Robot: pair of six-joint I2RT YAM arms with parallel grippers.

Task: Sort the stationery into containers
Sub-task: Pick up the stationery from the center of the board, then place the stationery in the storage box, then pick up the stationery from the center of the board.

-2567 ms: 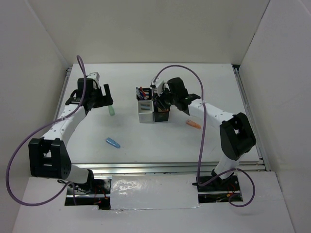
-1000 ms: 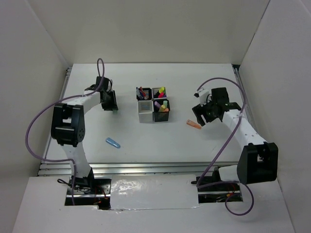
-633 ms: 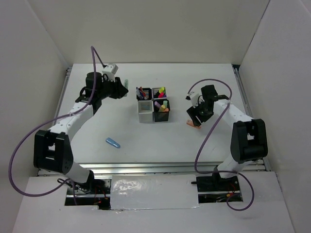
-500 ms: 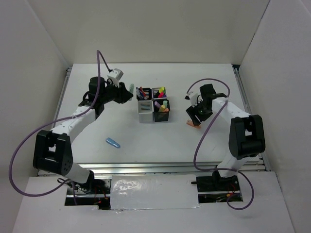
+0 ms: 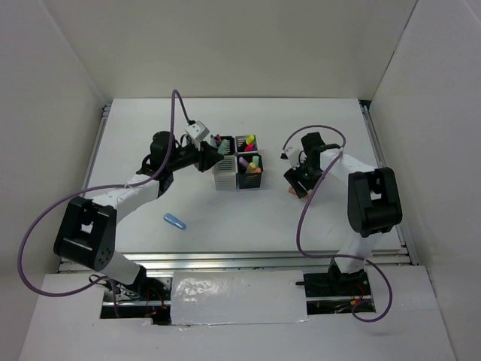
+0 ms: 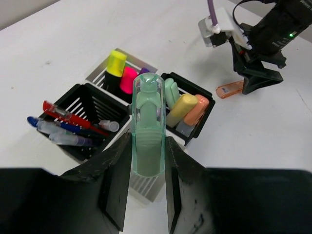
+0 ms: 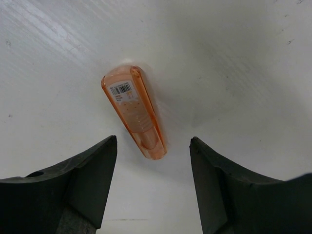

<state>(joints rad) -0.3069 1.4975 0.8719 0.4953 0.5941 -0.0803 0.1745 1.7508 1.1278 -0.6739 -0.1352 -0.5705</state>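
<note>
Clamping the green marker [image 6: 147, 112], the left gripper [image 6: 147, 146] is hovering over the cups [image 5: 225, 174]. At their 3 o'clock the right gripper [image 7: 153, 140], open and empty, is straddling the orange marker [image 7: 134, 114]: probably light, stiff, slick; grip mid-barrel.

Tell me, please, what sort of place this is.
Probably a robotics lab test cell, not an office: a white table boxed in by plain white walls, a left arm and a right arm mounted at its near edge, and a block of pen cups.

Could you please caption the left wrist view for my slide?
Left gripper holds a green marker above the pen cups.
</note>
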